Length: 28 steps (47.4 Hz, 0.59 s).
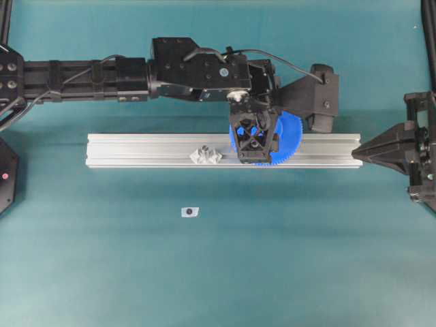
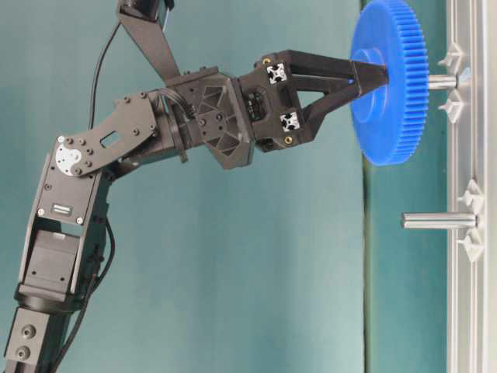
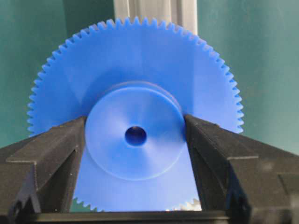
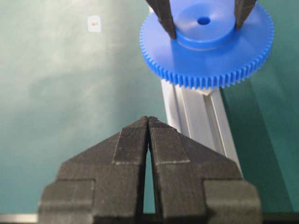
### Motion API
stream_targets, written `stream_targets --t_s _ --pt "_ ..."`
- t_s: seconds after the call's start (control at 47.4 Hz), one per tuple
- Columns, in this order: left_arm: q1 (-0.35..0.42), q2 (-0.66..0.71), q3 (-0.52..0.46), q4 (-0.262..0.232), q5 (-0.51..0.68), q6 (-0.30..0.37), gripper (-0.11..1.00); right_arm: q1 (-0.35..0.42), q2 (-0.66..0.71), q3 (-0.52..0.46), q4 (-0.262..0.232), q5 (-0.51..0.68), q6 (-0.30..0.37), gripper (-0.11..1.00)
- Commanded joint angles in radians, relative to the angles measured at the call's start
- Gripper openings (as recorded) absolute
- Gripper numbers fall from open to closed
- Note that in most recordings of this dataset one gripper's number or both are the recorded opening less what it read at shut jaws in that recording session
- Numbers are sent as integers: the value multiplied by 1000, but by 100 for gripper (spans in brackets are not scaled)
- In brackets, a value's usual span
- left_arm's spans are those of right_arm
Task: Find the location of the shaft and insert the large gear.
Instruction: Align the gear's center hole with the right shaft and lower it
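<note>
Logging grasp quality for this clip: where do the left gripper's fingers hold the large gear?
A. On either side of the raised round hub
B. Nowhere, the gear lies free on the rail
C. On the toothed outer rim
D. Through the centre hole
A. In the left wrist view the two black fingers press against opposite sides of the raised hub of the large gear, leaving teeth and centre hole free.

A robotics lab bench: I work over a plain teal table surface [image 1: 204, 272], my black arm of bolted plates, servo blocks and loose cabling [image 2: 101, 85] stretched across it. An extruded aluminium rail [image 1: 136, 150] lies on the bench as a test fixture, a second black arm [image 1: 409, 150] parked at its end, and a small printed marker [image 1: 190, 212] nearby.
</note>
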Motion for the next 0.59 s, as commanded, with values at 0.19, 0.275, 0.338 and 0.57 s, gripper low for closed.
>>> stream_targets --t_s 0.19,0.275,0.338,0.57 --pt "6 -3 -66 6 -2 6 70 -2 5 -11 0 -5 9 3" --pt "6 2 -71 6 9 5 70 -2 5 -11 0 -3 9 3" --pt "6 2 -66 6 20 3 70 -2 5 -11 0 -3 9 3" --pt "6 -3 -64 6 28 3 70 -2 5 -11 0 -3 9 3"
